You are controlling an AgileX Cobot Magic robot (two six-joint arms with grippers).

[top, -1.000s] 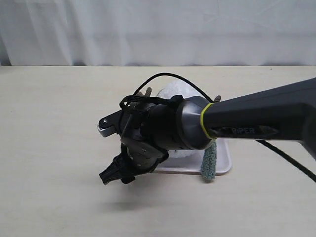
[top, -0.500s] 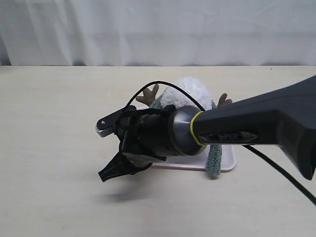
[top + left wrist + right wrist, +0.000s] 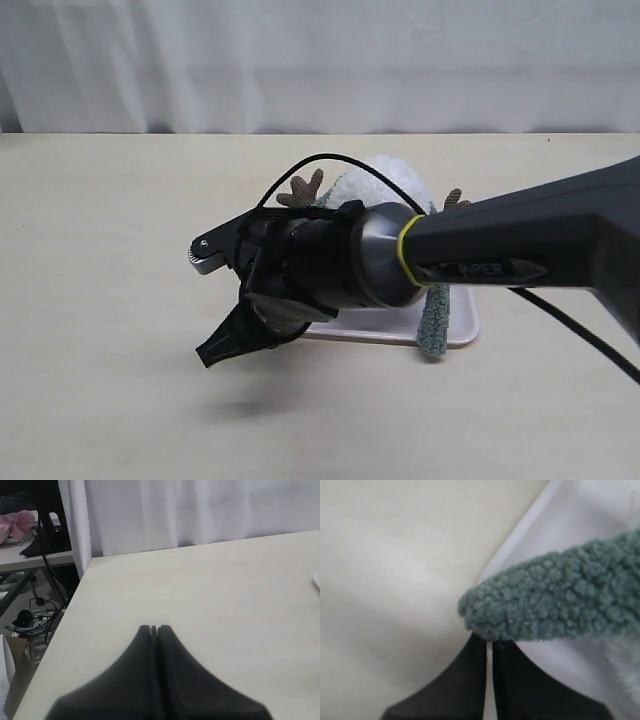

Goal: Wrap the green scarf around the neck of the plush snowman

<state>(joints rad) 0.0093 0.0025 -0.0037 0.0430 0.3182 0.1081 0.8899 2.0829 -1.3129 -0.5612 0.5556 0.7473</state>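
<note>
Likely step: grab scarf tail, finish wrap.
Right gripper (image 3: 212, 350): fingers closed, seemingly empty, 8 o'clock of plush snowman (image 3: 385, 178).
Left gripper (image 3: 154, 628): fingers closed, over bench (image 3: 225, 590).
Green scarf (image 3: 432, 322): draped on snowman, tail at 5 o'clock.
Tip: open wide, pinch tail end, pull gently.

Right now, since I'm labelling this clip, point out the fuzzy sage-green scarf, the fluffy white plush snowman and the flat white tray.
Fuzzy sage-green scarf (image 3: 433, 325), exterior view, hanging end.
Fluffy white plush snowman (image 3: 388, 170), exterior view, fluffy top.
Flat white tray (image 3: 462, 328), exterior view, bare corner.
</note>
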